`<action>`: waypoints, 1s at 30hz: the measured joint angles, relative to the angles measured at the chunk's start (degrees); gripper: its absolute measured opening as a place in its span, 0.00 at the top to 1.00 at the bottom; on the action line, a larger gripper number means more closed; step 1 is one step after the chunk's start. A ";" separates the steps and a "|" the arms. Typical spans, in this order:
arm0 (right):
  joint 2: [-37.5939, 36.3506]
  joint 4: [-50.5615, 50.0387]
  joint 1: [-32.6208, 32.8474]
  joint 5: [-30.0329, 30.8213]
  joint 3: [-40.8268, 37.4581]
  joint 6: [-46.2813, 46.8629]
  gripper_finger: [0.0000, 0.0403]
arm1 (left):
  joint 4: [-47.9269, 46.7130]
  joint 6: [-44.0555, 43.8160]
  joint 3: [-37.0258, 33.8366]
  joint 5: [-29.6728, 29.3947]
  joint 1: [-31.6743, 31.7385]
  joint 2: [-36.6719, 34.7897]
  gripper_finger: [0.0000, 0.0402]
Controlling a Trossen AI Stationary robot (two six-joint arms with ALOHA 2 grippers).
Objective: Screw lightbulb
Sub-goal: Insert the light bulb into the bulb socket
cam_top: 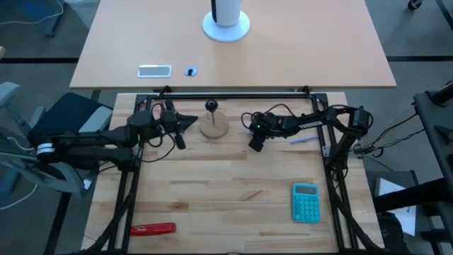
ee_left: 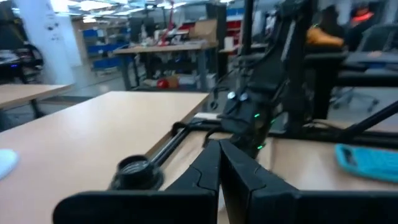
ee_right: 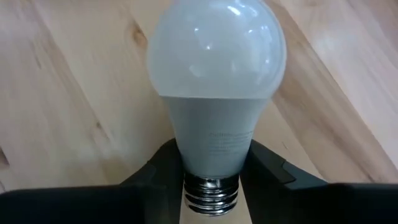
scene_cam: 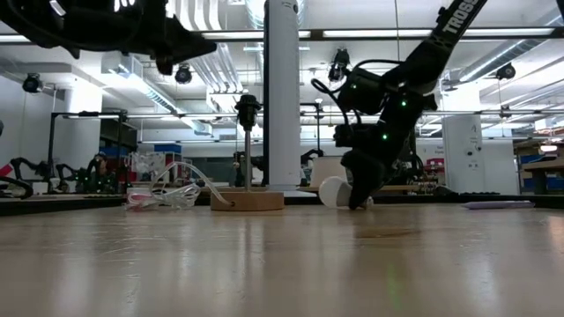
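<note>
While lying on the desk: lightbulb, fragile, smooth; right gripper fingers clamped at neck; left gripper fingers together.

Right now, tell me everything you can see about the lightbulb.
The lightbulb has a frosted white dome, a pale grey neck with faint print, and a ribbed metal screw base. It looks intact and unlit. The right claw has a finger on each side of its neck, just above the threads. In the low view it sits down at the tabletop, dome pointing toward the wooden stand, not yet in the black socket. The left claw waits beside the stand.
</note>
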 joint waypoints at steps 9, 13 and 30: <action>-9.32 9.63 1.15 -0.44 -2.73 0.28 0.73 | 4.60 -0.60 0.00 1.34 -0.02 -1.58 1.00; -15.62 21.86 1.35 -2.04 -3.57 -2.64 0.73 | 6.37 1.28 0.00 1.34 0.00 -1.46 1.00; -1.33 82.74 0.32 -15.83 -4.46 -7.85 0.73 | 14.67 5.68 0.02 1.43 1.46 4.95 0.99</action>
